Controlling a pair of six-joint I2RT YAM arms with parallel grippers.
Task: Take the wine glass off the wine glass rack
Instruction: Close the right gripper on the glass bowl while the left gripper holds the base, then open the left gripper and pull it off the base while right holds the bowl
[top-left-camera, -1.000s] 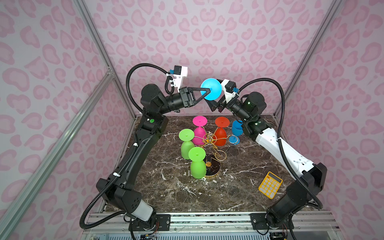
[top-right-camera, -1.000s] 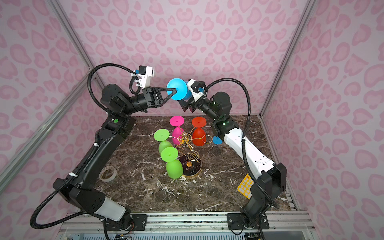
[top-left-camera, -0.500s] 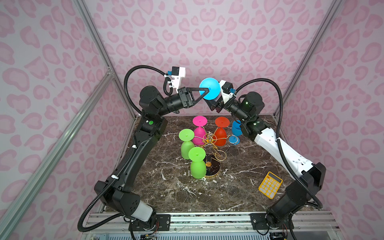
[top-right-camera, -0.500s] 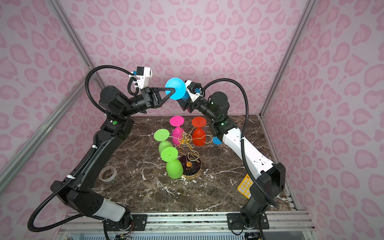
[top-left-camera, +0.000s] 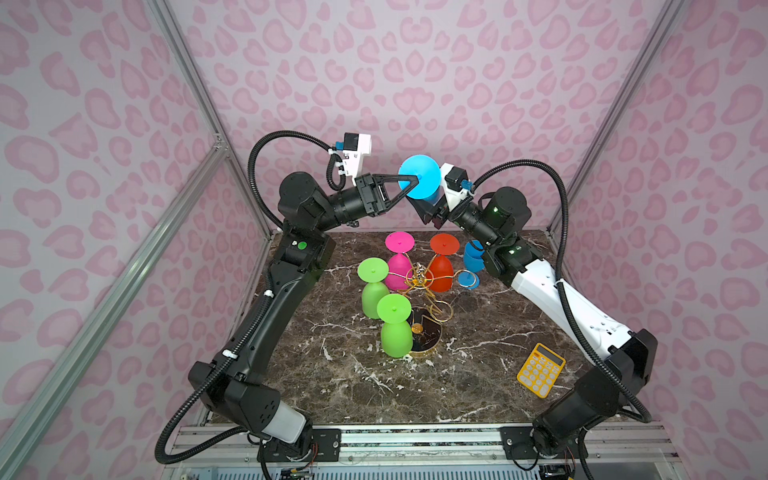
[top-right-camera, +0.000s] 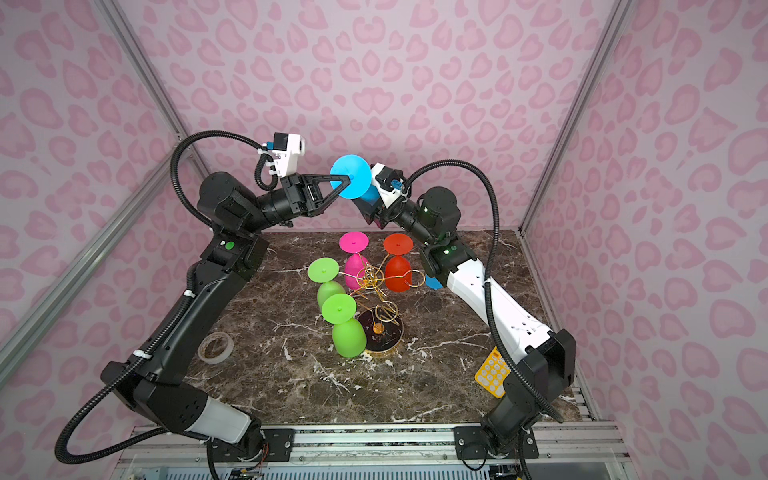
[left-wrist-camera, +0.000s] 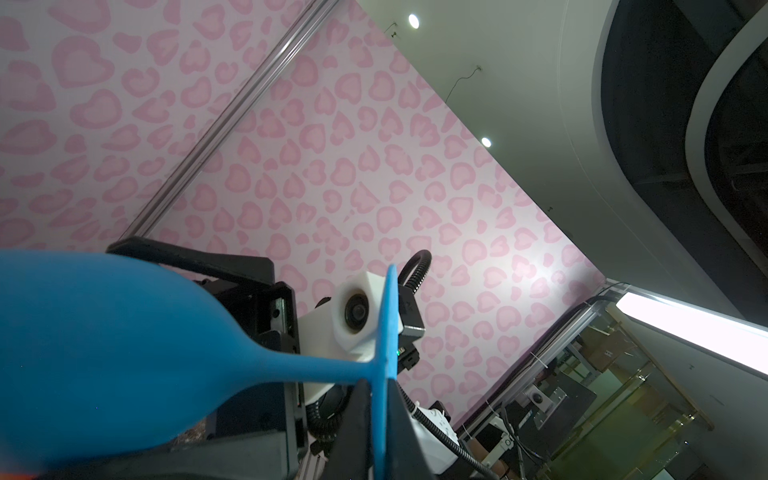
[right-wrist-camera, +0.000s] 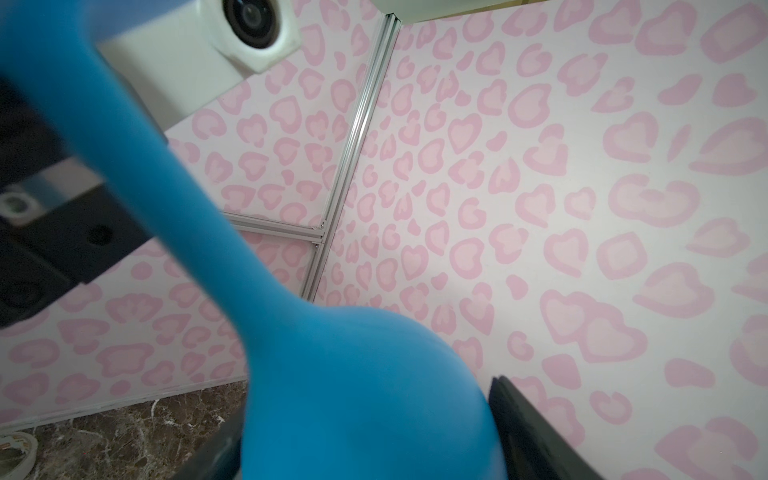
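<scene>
One blue wine glass (top-left-camera: 428, 166), seemingly in right gripper (top-left-camera: 427, 206).

A robot lab cell: aluminium posts (top-left-camera: 189, 75) (backing pink heart-print walls (top-left-camera: 415, 62)) box in a marble-look tabletop (top-left-camera: 457, 386) with a mounting rail (top-left-camera: 415, 438).

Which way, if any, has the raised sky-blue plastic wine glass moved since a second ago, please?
No: the sky-blue wine glass still hangs above the gap between the pink wine glass and the red wine glass.
</scene>
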